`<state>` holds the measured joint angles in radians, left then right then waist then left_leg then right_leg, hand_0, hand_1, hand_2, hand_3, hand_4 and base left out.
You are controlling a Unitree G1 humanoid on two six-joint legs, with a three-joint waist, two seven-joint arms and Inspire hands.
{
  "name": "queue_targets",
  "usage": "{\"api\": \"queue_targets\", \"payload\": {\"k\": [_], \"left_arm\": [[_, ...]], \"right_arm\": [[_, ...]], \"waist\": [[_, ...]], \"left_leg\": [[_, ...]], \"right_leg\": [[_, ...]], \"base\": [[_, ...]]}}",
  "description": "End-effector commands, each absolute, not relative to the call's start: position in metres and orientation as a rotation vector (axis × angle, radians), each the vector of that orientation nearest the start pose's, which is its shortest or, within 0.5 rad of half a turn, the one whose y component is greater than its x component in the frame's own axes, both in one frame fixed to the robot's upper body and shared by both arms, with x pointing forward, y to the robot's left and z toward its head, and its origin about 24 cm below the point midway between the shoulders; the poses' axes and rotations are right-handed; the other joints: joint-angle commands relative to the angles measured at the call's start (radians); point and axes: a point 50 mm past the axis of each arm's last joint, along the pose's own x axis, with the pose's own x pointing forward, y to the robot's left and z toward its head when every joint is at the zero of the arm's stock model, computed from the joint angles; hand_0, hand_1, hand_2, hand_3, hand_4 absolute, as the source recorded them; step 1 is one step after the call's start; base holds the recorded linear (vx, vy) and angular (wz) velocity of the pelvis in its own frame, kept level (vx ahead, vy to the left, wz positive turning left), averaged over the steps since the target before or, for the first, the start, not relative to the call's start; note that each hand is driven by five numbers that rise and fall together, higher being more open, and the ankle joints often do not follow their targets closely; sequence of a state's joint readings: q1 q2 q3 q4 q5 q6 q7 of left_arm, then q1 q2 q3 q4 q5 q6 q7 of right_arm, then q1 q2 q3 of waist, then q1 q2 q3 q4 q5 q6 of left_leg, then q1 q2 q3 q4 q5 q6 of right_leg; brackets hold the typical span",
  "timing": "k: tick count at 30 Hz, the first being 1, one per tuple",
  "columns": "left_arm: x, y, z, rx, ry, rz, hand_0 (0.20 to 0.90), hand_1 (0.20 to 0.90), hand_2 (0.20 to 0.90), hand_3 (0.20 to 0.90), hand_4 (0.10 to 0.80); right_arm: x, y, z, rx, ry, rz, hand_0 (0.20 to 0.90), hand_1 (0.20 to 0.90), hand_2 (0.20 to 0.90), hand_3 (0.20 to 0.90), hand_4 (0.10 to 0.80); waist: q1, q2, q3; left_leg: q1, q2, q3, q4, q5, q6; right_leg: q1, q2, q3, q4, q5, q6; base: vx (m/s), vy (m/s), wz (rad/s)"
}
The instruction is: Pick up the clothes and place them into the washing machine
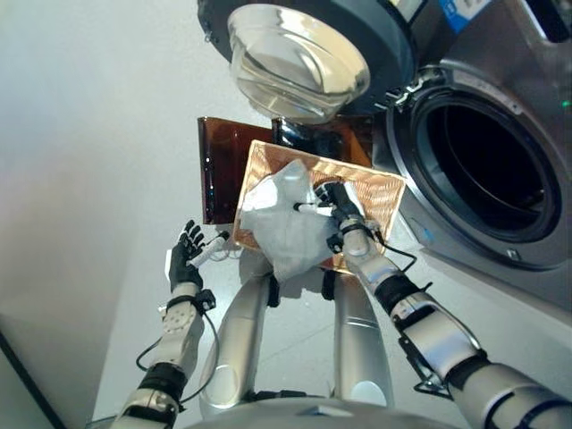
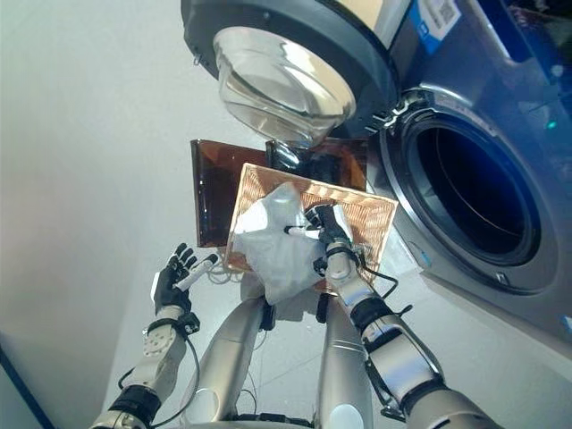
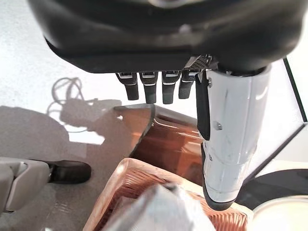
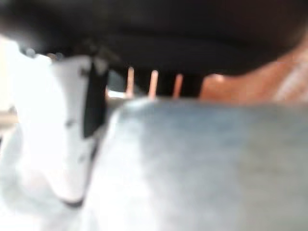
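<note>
Right robot hand (image 1: 338,207) curled onto the grey garment (image 1: 284,223) draped over the orange basket (image 1: 380,192). Washing machine opening (image 1: 487,165) lies to the robot's right of the garment. Left robot hand (image 1: 185,252) open, idle beside the basket.

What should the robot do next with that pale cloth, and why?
Probably lift the pale grey garment clear of the copper-coloured woven basket, since the right hand is on it, and the dark round washer drum opening stands open beside it.

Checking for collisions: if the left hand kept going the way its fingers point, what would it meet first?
Probably the glossy dark-brown panel: the left hand points open fingers toward its near edge; depth is uncertain.
</note>
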<state>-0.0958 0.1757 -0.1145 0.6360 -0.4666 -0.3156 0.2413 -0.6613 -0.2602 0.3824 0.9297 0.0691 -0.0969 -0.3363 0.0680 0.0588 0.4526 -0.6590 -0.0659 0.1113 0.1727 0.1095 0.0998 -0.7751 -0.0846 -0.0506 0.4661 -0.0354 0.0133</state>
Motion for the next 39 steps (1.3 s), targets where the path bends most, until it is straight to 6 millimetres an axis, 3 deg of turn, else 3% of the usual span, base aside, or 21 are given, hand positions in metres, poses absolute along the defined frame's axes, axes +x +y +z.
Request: {"api": "queue_targets", "payload": {"k": [1,12,13,20,23,26,32,39], "left_arm": [[0.227,0.229,-0.046,-0.150,0.209,0.427,0.900,0.900,0.900,0.900,0.800],[0.220,0.237,-0.048,-0.128,0.225,0.424,0.900,0.900,0.900,0.900,0.800],[0.219,0.240,-0.048,-0.128,0.223,0.427,0.900,0.900,0.900,0.900,0.800],[0.216,0.244,-0.051,-0.131,0.237,0.436,0.900,0.900,0.900,0.900,0.800],[0.214,0.244,-0.052,-0.147,0.241,0.446,0.900,0.900,0.900,0.900,0.800],[0.212,0.241,-0.055,-0.184,0.249,0.442,0.900,0.900,0.900,0.900,0.800],[0.207,0.239,-0.058,-0.215,0.258,0.433,0.900,0.900,0.900,0.900,0.800],[0.208,0.236,-0.060,-0.240,0.259,0.426,0.900,0.900,0.900,0.900,0.800]], "right_arm": [[0.362,-0.152,0.062,-0.415,-0.033,-0.095,0.200,0.200,0.200,0.200,0.300],[0.385,-0.204,0.113,-0.480,-0.109,-0.296,0.200,0.200,0.200,0.200,0.300],[0.388,-0.211,0.124,-0.452,-0.126,-0.329,0.200,0.200,0.200,0.200,0.300],[0.386,-0.217,0.136,-0.268,-0.181,-0.358,0.200,0.200,0.200,0.200,0.300],[0.380,-0.215,0.126,-0.117,-0.186,-0.334,0.200,0.200,0.200,0.200,0.300],[0.364,-0.209,0.101,0.048,-0.161,-0.256,0.200,0.200,0.200,0.200,0.300],[0.339,-0.211,0.067,0.173,-0.103,-0.200,0.200,0.200,0.200,0.200,0.300],[0.316,-0.204,0.045,0.369,-0.080,-0.117,0.200,0.200,0.200,0.200,0.300]], "waist": [[0.015,-0.005,-0.099],[0.033,-0.005,-0.129],[0.036,-0.007,-0.133],[0.034,-0.016,-0.145],[0.030,-0.024,-0.152],[0.020,-0.034,-0.165],[0.007,-0.042,-0.178],[-0.008,-0.050,-0.182]], "left_leg": [[-0.059,-0.006,0.019,0.025,-0.073,-0.058],[-0.041,-0.007,0.010,0.014,-0.074,-0.058],[-0.051,-0.004,0.017,0.008,-0.050,-0.053],[-0.033,-0.002,0.014,-0.008,-0.047,-0.055],[-0.020,-0.001,0.015,-0.013,-0.047,-0.055],[0.002,-0.001,0.015,-0.021,-0.049,-0.057],[0.048,-0.002,0.002,-0.027,-0.074,-0.063],[0.077,-0.002,0.002,-0.042,-0.071,-0.065]], "right_leg": [[-0.006,0.006,-0.015,-0.133,0.084,0.018],[0.010,0.005,-0.021,-0.142,0.081,0.019],[0.000,0.003,-0.027,-0.151,0.104,0.012],[0.017,0.005,-0.025,-0.161,0.103,0.014],[0.029,0.006,-0.027,-0.165,0.101,0.015],[0.053,0.007,-0.030,-0.177,0.097,0.018],[0.095,0.007,-0.027,-0.172,0.067,0.027],[0.124,0.010,-0.029,-0.188,0.065,0.028]], "base": [[0.009,-0.032,0.04],[-0.004,-0.013,0.02],[-0.079,-0.012,0.03],[-0.011,-0.001,0.00],[0.000,0.000,0.00],[0.065,-0.015,-0.02],[0.049,-0.007,0.00],[0.004,-0.003,0.00]]}}
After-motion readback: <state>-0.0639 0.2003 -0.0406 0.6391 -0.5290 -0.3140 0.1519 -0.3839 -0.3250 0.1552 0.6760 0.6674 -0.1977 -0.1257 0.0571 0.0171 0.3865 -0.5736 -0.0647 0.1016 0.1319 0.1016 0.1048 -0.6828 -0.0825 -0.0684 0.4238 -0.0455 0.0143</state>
